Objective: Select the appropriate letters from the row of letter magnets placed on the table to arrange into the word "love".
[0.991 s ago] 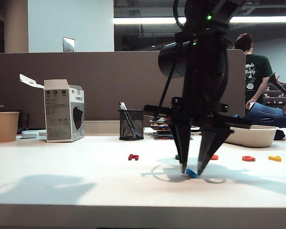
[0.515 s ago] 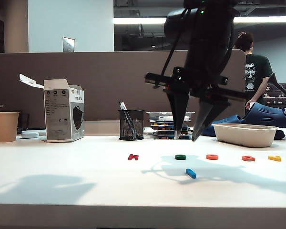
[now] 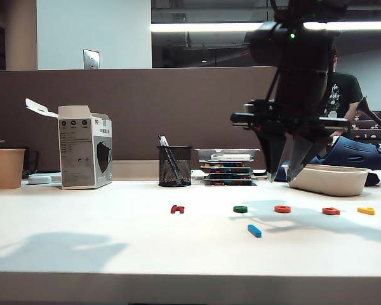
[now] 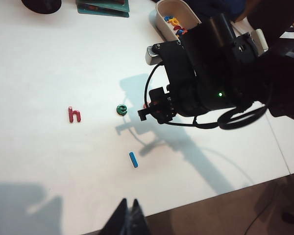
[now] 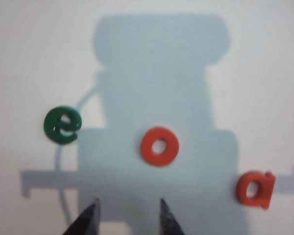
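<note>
Right gripper (image 3: 284, 176) risen off blue l (image 3: 254, 230); left gripper (image 4: 129, 221) closed

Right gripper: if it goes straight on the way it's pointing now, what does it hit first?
Probably the orange o: the right gripper is open, empty, aimed down at the table, with the o just ahead of its tips. Depth is unclear.

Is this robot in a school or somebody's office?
It looks like an office. The white table backs onto a brown cubicle divider, with a mesh pen holder and a paper cup on it, and a person stands behind.
</note>
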`<act>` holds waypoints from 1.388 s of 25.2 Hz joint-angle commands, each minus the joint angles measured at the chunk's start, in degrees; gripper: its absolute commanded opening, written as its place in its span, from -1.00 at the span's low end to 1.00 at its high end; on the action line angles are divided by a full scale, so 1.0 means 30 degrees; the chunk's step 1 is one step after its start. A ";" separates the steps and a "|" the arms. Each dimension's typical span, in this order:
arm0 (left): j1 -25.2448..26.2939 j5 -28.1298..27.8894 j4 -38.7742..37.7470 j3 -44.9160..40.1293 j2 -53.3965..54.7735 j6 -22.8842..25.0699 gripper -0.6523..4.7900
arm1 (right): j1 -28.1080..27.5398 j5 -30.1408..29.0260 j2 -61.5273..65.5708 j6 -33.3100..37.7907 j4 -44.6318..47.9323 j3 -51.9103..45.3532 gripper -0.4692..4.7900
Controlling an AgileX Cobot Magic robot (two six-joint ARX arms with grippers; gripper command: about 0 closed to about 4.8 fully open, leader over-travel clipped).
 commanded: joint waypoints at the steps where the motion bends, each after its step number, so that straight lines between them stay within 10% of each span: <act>1: -0.0015 -0.0036 0.0131 0.0044 -0.0036 0.0022 -0.78 | -0.0255 -0.0641 0.0459 -0.0321 0.0561 0.0015 -0.25; 35: -0.0015 -0.0029 0.0131 0.0044 -0.0036 0.0022 -0.78 | -0.0488 -0.1158 0.2404 -0.0299 0.1399 0.0015 -0.26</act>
